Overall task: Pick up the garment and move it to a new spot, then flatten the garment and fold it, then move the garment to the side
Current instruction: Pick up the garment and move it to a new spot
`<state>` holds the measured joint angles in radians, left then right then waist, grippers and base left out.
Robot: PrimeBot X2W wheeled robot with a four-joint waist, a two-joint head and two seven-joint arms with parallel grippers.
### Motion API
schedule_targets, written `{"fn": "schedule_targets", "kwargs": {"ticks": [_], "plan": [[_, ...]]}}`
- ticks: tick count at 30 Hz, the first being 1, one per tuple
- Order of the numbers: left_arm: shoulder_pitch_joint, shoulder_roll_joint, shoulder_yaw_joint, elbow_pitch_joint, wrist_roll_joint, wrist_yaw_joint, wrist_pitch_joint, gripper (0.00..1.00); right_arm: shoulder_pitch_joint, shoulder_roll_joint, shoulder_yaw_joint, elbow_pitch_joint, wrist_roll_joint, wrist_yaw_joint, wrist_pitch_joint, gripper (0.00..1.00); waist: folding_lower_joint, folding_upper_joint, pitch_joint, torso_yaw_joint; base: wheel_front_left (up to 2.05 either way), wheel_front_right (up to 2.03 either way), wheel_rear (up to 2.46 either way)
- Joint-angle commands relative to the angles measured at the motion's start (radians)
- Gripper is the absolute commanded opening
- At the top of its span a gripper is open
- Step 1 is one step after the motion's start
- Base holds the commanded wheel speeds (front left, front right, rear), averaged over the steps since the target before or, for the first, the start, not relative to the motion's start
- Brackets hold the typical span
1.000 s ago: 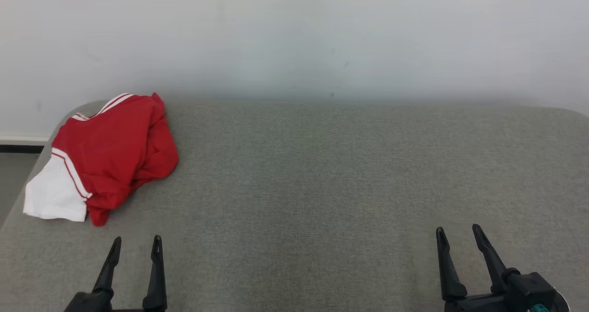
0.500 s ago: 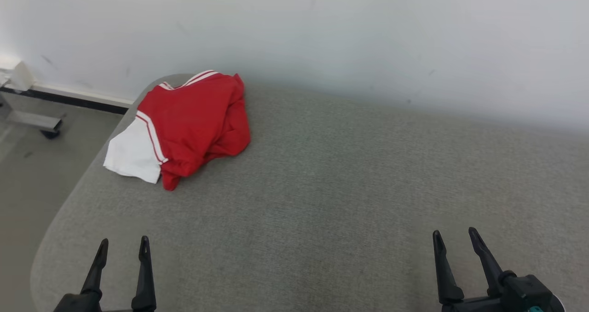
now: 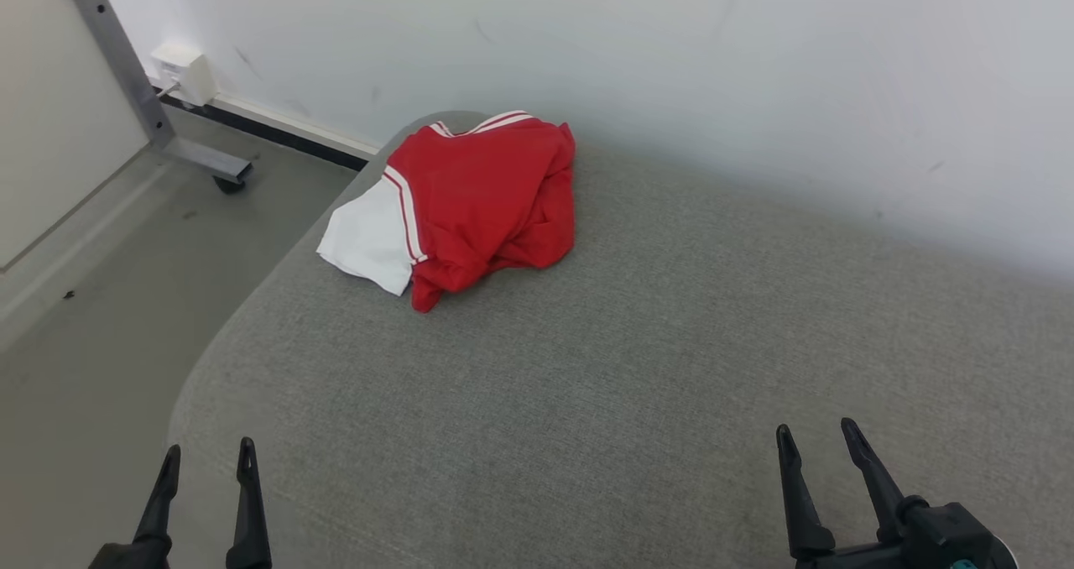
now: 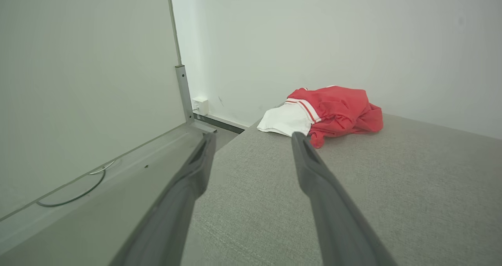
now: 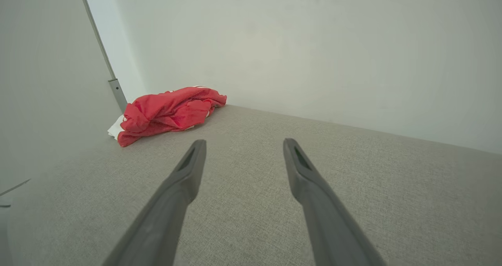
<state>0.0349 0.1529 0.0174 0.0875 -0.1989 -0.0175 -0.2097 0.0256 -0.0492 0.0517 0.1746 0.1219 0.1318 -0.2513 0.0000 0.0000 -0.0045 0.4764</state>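
Garment (image 3: pixel 487 200), a red top with white trim and a white panel, lies crumpled in a loose heap at the far left corner of the grey fabric-covered tabletop (image 3: pixel 638 368), close to the wall (image 3: pixel 671 65). Its shape and its place on that corner match the earlier pictures, so it has not moved. What has changed is the view. The head has swung toward the robot's left, which brings the heap nearer the middle of the head view and reveals the floor (image 3: pixel 109 284), a wheeled metal frame leg (image 3: pixel 126 74) and a small white box (image 3: pixel 186 70) at the skirting. This looks like the robot turning to face the garment before reaching, so the pick-up has probably not begun and everything after it is still to do.

The left fingers (image 3: pixel 249 502) sit at the near left edge of the tabletop, spread wide with nothing between them. They are well apart from the garment (image 4: pixel 337 111), which shows beyond their tips in the left wrist view. The right fingers (image 3: pixel 797 493) are also spread wide and empty. They hover over bare fabric at the near right, farther from the heap (image 5: pixel 168 113).
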Motion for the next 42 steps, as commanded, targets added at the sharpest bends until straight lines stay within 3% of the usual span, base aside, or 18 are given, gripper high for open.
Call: {"fn": "schedule_targets", "kwargs": {"ticks": [1, 20, 30, 42], "plan": [[0.008, 0.005, 0.004, 0.000, -0.012, 0.003, -0.005, 1.00, 0.003, -0.002, 0.003, 0.002, 0.004, -0.002, -0.004, 1.00, 0.0000, 0.0000, -0.003, 0.033, 0.00, 0.00, 0.00], [-0.014, 0.012, 0.010, 0.007, -0.036, 0.016, -0.011, 1.00, -0.026, -0.002, 0.022, 0.006, -0.007, -0.002, 0.001, 1.00, 0.0000, 0.0000, 0.026, 0.011, 0.00, 0.00, 0.00], [-0.194, 0.074, 0.054, 0.015, -0.079, -0.007, -0.006, 1.00, -0.085, -0.003, 0.015, -0.017, -0.048, -0.002, 0.021, 1.00, 0.0000, 0.0000, 0.144, -0.145, 0.00, 0.00, 0.00], [-0.539, 0.209, 0.156, 0.045, -0.141, -0.001, 0.055, 1.00, -0.181, -0.002, -0.033, -0.083, -0.102, -0.002, 0.022, 1.00, 0.0000, 0.0000, 0.364, -0.366, 0.00, 0.00, 0.00]]}}
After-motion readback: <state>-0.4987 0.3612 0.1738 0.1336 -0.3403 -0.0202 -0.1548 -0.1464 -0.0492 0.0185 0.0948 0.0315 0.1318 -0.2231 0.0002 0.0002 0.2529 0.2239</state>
